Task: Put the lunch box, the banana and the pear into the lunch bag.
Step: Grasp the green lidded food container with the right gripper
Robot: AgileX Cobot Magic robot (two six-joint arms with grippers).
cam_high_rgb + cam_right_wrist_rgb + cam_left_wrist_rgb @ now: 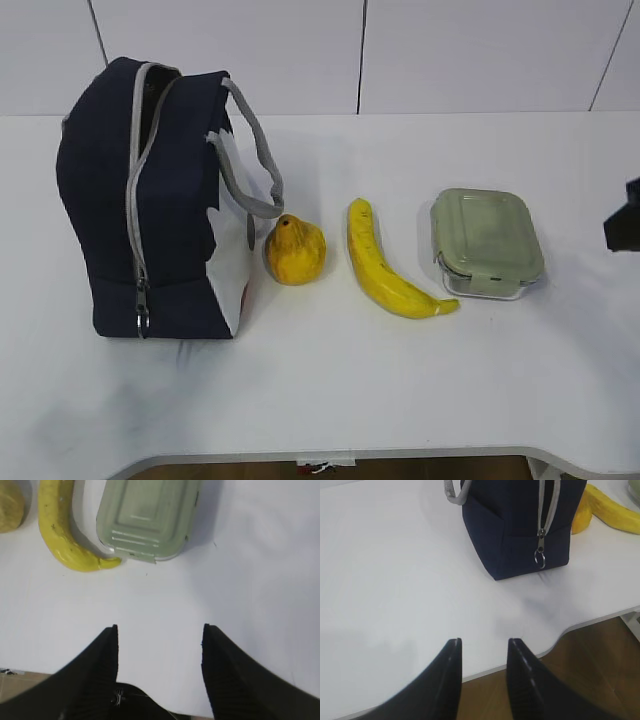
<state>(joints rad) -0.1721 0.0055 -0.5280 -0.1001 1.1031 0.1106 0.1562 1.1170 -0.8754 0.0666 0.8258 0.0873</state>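
The navy lunch bag (145, 200) stands at the left of the white table, its grey zipper open down the near end; it also shows in the left wrist view (520, 525). The pear (295, 249) sits just right of it. The banana (385, 265) lies right of the pear, and the lunch box (487, 243) with sage-green lid lies right of the banana. My left gripper (484, 642) is open and empty over the table's front edge, short of the bag. My right gripper (159, 628) is open and empty, near side of the lunch box (147, 517) and banana (65, 535).
The table's front edge (580, 622) curves inward near the left gripper, with wooden floor below. A dark part of the right arm (625, 220) shows at the right edge of the exterior view. A white wall stands behind the table.
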